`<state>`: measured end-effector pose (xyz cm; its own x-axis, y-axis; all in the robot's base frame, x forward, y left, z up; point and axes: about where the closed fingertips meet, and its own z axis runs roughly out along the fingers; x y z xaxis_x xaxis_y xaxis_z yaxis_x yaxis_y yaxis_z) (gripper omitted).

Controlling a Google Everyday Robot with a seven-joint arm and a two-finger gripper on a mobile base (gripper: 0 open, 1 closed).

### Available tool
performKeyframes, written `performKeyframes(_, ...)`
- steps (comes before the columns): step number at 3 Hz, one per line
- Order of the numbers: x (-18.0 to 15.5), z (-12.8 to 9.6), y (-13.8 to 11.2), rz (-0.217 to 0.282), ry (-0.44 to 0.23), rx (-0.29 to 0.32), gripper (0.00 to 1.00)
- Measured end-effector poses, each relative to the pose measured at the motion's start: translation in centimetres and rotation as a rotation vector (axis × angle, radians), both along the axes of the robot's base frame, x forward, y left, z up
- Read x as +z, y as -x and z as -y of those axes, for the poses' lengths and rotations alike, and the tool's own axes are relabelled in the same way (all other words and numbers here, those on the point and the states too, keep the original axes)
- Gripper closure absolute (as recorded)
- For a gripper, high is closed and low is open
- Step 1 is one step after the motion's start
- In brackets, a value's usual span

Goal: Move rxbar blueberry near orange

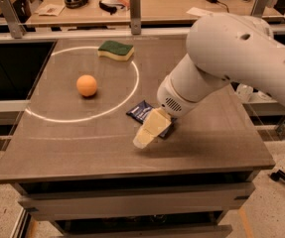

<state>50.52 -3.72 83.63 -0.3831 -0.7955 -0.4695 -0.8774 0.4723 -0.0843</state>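
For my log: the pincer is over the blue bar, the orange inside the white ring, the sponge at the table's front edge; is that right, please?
Only the sponge is wrong: the camera view shows it at the far side. Pincer over rxbar blueberry, orange inside ring: correct.

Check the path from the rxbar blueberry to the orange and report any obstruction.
Nothing visible blocks it: only table surface lies between the rxbar blueberry and the orange. The green-topped sponge sits farther back, off that line. The gripper hangs over the bar's nearer end, covering part of it.
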Motion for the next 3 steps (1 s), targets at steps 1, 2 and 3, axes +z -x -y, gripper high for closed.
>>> performKeyframes(1,-1.1,-0.1,-0.4,0.000,0.009,0.017,0.00)
performKeyframes(2,-1.8,-0.5,-1.1,0.002,0.016,0.039,0.18)
performKeyframes(3,-2.4,-0.8,-1.4,-0.007,0.018,0.054,0.41)
